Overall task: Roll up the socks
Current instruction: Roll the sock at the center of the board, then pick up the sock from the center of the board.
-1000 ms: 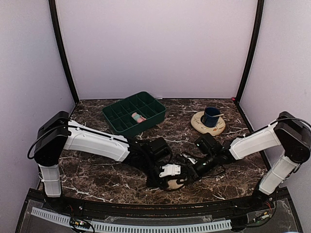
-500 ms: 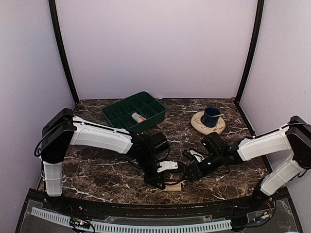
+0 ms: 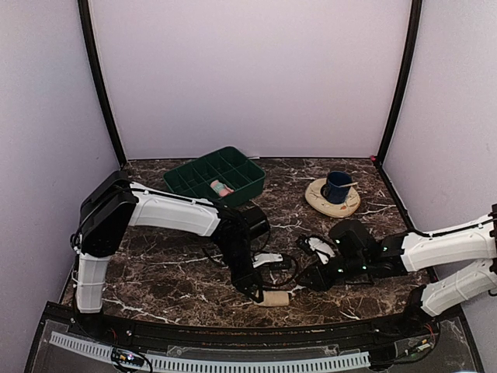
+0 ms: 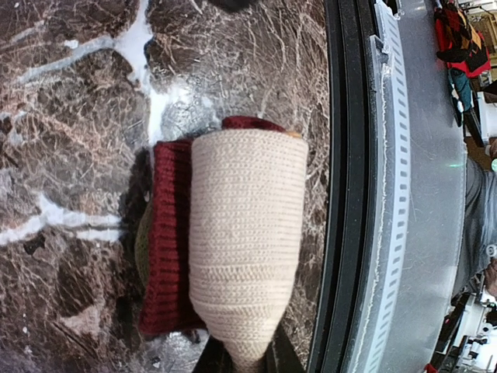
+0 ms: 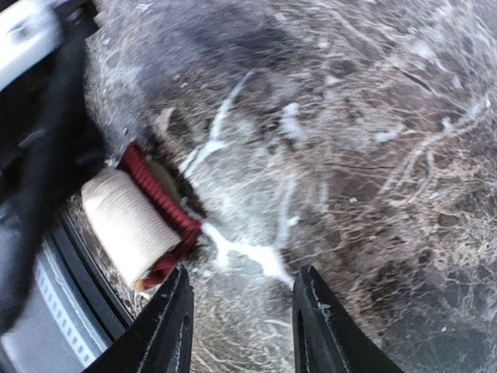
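My left pincer (image 4: 241, 364) is nipped shut on the tapered end of one tan-beige sock roll (image 4: 245, 225). It is maroon-edged and lies near the front edge of the marble table (image 4: 70, 78). My right pincer (image 5: 241, 326) gapes halfway, empty. One pink sock (image 3: 220, 187) sits in one green tray (image 3: 250, 164).

rolled tan sock (image 5: 126, 225), marble table (image 5: 365, 116), pincer (image 5: 245, 276) spread

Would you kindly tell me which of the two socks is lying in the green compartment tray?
The pink fabric sock; the rolled tan-beige sock with maroon trim lies outside it, on the marble table.
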Tool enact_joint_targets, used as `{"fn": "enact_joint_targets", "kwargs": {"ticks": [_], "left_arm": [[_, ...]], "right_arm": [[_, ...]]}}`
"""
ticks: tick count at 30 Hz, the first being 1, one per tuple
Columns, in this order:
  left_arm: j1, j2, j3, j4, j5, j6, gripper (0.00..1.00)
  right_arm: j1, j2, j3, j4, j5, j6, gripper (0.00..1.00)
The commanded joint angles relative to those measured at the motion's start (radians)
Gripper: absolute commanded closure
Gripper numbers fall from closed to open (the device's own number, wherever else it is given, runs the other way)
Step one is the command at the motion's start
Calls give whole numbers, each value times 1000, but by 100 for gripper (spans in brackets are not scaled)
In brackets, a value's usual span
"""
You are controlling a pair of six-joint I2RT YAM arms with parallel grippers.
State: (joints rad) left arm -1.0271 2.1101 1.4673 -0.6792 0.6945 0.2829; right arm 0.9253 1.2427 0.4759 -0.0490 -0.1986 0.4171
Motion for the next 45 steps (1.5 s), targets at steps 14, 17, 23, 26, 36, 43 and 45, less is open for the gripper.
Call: {"fn": "enact_joint_targets", "kwargs": {"ticks": [14, 17, 23, 26, 36, 43, 45], "left_arm": [[41, 62, 49, -109, 128, -6, 98], [49, 67, 49, -115, 142, 0, 98], [58, 80, 49, -126, 164, 12, 98], [58, 80, 46, -127, 169, 16, 98], [61, 88, 49, -141, 178, 28, 98], [61, 90, 46, -143, 177, 32, 98], [61, 90, 47, -142, 177, 30, 98]], "right_arm": [[339, -61, 32, -19, 381, -109, 56], [392, -15, 76, -37, 403, -143, 56], [467, 65, 158, -80, 433, -233, 54], [489, 106, 193, -99, 432, -275, 53], [503, 221, 268, -130, 464, -377, 51], [498, 284, 312, -140, 495, -439, 49], [489, 296, 321, -138, 489, -452, 48]]}}
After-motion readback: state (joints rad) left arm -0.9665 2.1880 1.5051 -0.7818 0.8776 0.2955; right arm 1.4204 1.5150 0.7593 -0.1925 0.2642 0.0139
